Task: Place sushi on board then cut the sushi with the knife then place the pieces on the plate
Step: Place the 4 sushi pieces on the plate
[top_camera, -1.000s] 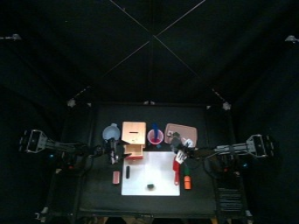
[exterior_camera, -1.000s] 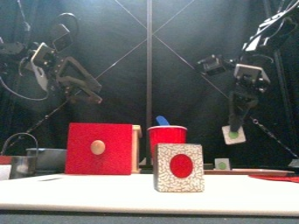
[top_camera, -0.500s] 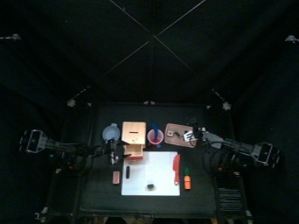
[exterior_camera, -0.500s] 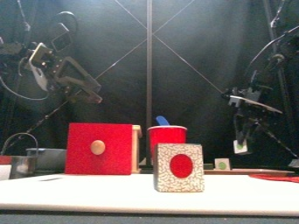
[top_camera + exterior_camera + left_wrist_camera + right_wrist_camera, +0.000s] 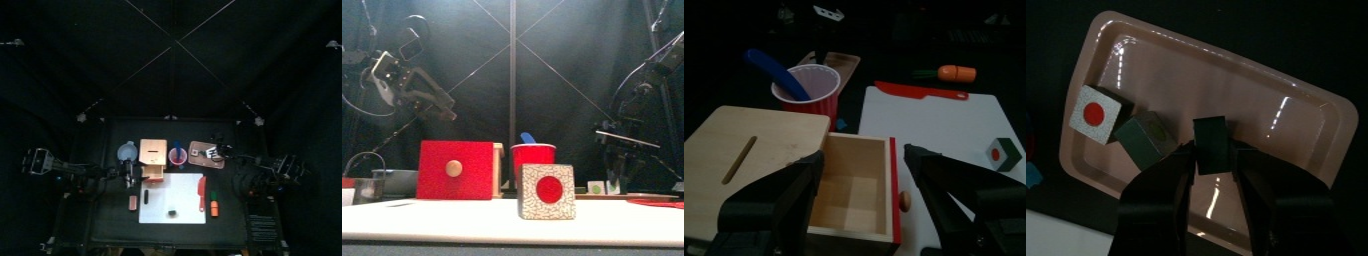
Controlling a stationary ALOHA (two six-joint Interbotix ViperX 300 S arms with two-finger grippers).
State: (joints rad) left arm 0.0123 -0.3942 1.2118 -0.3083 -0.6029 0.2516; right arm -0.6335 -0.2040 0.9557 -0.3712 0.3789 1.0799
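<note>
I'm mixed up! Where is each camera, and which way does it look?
Top: high above, looking down; both arms show.
Front: table's edge, looking level across; both arms.
Left wrist: faces wooden box; open left gripper shows.
Right wrist: faces pink tray; right gripper holds sushi piece.
Top and front share the red cup.

Too small to tell from above: contents of the pink tray [image 5: 197,160], partly under the right pincer [image 5: 213,151]; from the front, cut to 1 sliver at the edge; base of the red cup [image 5: 535,152] hidden behind the sushi piece [image 5: 547,192].
</note>
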